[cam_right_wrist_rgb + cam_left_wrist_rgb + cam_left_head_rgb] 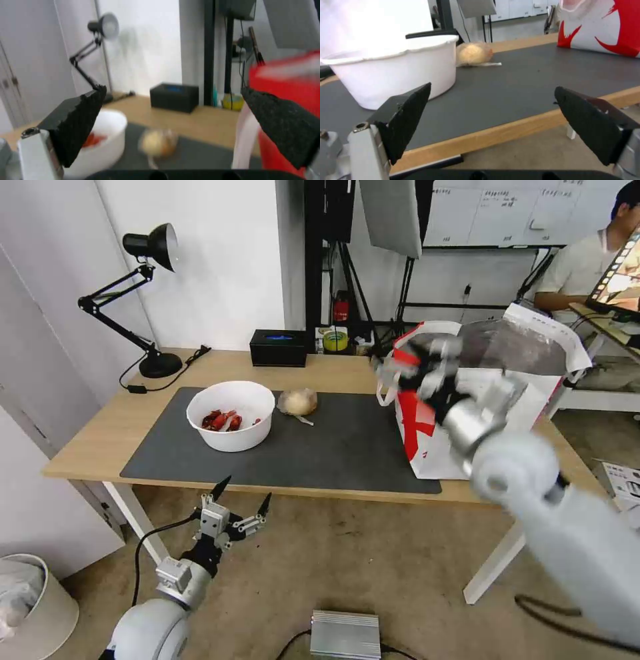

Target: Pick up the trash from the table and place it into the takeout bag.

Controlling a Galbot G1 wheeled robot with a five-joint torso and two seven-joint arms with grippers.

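On the table (100,440), a white bowl (230,415) with red shellfish scraps sits on the dark mat (347,453). Just right of it lies a beige plastic-wrap ball (298,401). The white and red takeout bag (467,400) stands open at the mat's right end. My left gripper (241,499) hangs open and empty at the table's front edge, in front of the bowl (393,72) and the ball (473,53). Raised beside the bag's upper left corner, my right gripper (400,361) is open with nothing in it, and its wrist view looks over the bowl (103,145), ball (158,143) and bag (286,80).
A black box (279,347) stands at the table's back edge, a tape roll sits behind the table, and a black desk lamp (150,300) occupies the back left corner. On the floor are a waste bin (27,607) at left and a silver box (345,635) by my base.
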